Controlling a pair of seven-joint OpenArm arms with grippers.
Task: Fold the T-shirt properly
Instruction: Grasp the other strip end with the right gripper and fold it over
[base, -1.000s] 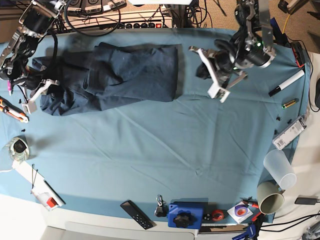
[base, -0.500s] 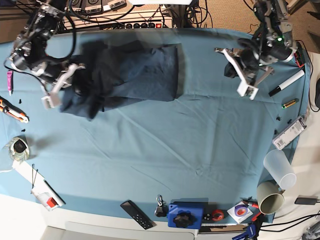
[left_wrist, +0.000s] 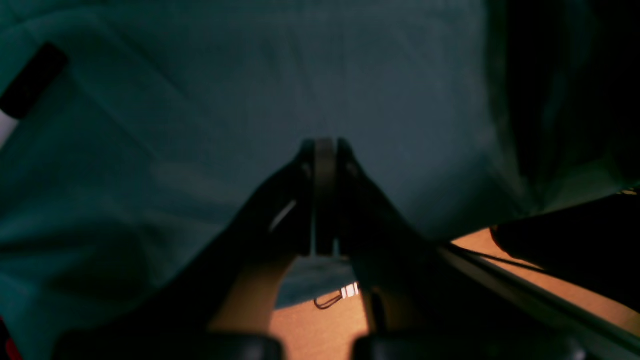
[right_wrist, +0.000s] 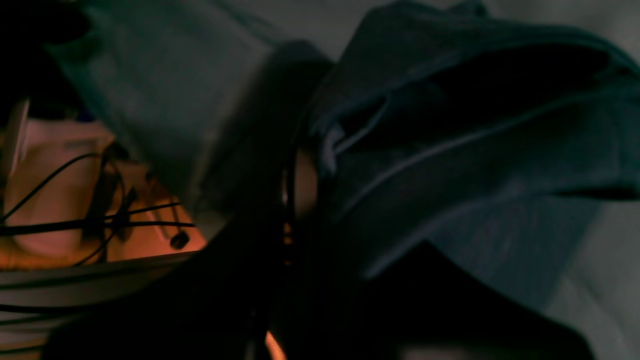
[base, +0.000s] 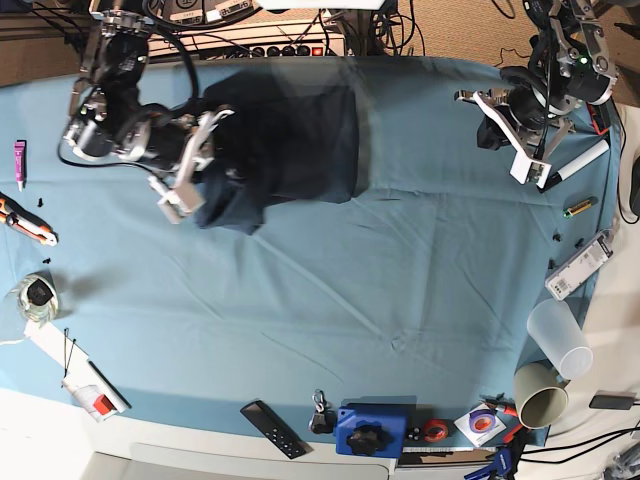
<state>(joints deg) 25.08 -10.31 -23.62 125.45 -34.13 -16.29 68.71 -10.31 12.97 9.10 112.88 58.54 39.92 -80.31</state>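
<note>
The T-shirt (base: 285, 150) lies bunched toward the far edge of the teal table cloth (base: 380, 290), and one end of it is gathered up in the right gripper (base: 195, 175). From the right wrist view a dark fold of the T-shirt (right_wrist: 450, 150) runs straight out from between the fingers (right_wrist: 320, 165), which pinch it, the rest draping away beyond the tips. The left gripper (base: 515, 125) hangs well apart from the shirt, over bare cloth. Its fingers (left_wrist: 345, 165) are pressed together with nothing between them, only the table cloth (left_wrist: 200, 125) beneath.
</note>
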